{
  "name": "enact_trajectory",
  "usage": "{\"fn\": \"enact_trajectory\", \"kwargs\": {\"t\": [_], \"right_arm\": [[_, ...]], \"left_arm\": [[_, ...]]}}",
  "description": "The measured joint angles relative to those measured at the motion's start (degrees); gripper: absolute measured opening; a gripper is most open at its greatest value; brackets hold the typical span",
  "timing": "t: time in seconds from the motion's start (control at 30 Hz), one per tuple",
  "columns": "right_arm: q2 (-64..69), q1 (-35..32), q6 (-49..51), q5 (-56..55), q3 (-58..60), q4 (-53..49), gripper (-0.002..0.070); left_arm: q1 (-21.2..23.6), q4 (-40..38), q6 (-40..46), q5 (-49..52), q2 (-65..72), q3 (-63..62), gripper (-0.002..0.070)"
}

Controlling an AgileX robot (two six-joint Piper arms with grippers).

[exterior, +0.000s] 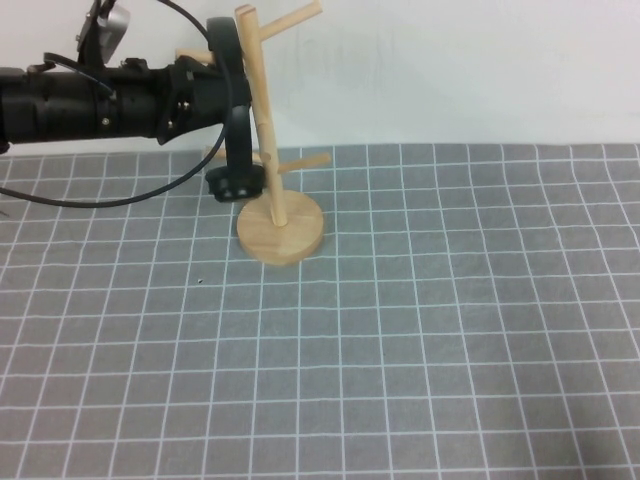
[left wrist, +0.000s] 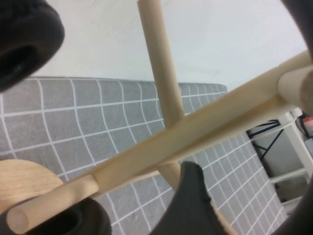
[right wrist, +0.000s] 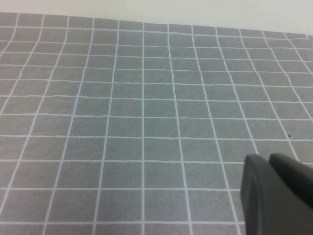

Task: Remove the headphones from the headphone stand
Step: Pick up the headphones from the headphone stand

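The right gripper (right wrist: 276, 196) hovers over bare mat, its state hidden. Farther back, the left gripper (exterior: 215, 75), spread wide and holding nothing, brackets the headphones (exterior: 232, 120) hanging on the stand (exterior: 268, 150). A sideways pull could topple the stand.

black headphones (exterior: 228, 120), pale wooden headphone stand (exterior: 280, 228), grey mat (exterior: 420, 350) with white grid lines.

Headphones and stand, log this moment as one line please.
left gripper: open, at stand's upper pegs by headband | headphones: hanging on stand | right gripper: shut, above bare mat, away from stand
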Motion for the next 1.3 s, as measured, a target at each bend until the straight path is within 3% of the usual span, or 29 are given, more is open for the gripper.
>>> {"fn": "enact_trajectory", "kwargs": {"t": [0.4,1.3], "right_arm": [[0.00,0.00,0.00,0.00,0.00,0.00,-0.0009],[0.00,0.00,0.00,0.00,0.00,0.00,-0.0009]], "left_arm": [[0.00,6.60,3.20,-5.53,-2.70,-0.33,0.0475],[-4.10,7.18,9.47,-14.47,-3.29,-0.42,0.0475]]}}
